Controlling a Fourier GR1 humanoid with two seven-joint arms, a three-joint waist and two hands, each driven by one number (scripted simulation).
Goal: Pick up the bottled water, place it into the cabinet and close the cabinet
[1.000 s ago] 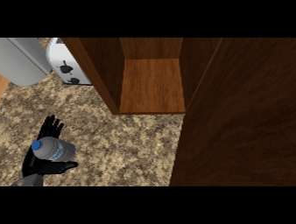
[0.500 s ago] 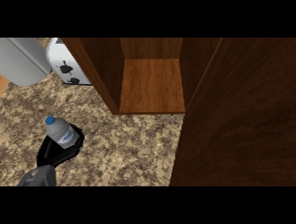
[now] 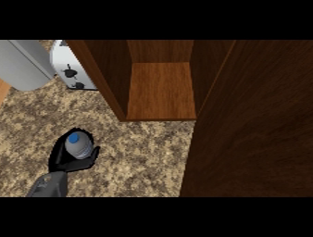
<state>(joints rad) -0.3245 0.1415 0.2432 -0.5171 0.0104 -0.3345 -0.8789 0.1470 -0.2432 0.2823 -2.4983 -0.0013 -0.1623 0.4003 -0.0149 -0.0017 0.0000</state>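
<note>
Just left hand (image 3: 69, 159) round bottled water (image 3: 78, 144)

Blue-capped clear bottled water (image 3: 78, 145), black left hand (image 3: 69, 159), speckled tan-brown counter (image 3: 139, 152), reddish-brown wood cabinet (image 3: 160, 92), white toaster (image 3: 70, 69).

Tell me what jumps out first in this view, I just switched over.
The open cabinet fills the upper middle, its wooden shelf bare, with its dark door swung out across the whole right side. At lower left, over the speckled counter, the left hand is curled round the bottled water, blue cap up. A toaster sits at upper left.
</note>
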